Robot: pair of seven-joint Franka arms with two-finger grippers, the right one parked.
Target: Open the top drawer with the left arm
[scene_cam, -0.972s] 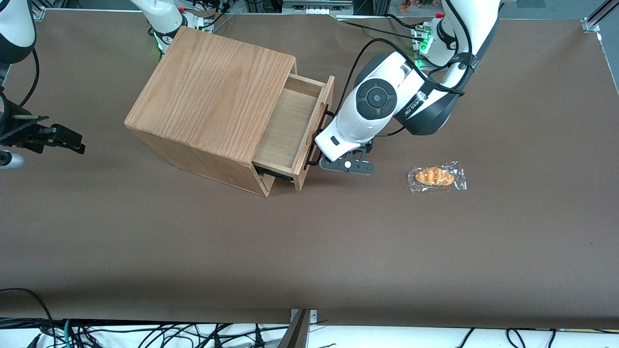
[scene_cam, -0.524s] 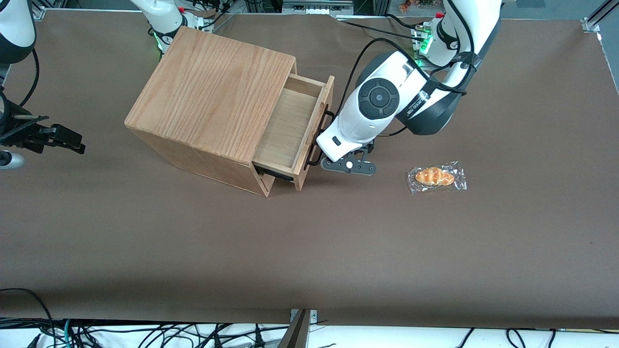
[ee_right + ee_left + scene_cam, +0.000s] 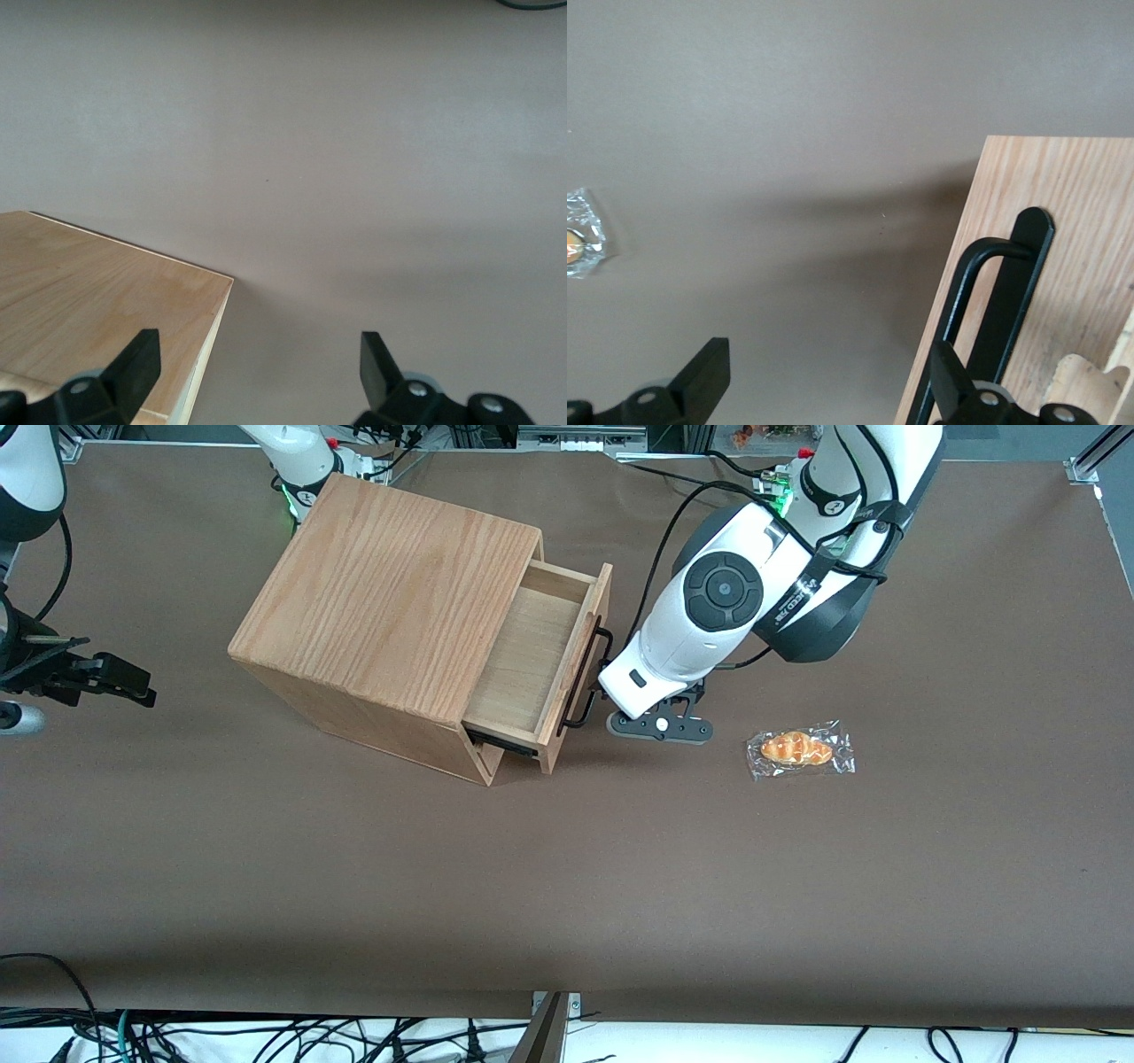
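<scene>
Brown table [image 3: 354,886]: we logged the shallow light-wood top drawer [image 3: 532,660] pulled out; the small black two-finger gripper [image 3: 611,691], beside its long thin black bar handle [image 3: 586,680], was spread wide and held nothing.

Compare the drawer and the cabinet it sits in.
The top drawer stands pulled out, showing a pale plank floor; the cabinet is a closed oak-grain box. The drawer carries a black bar handle; the cabinet has none. Both are wood. The left arm's hand hangs open beside the handle.
</scene>
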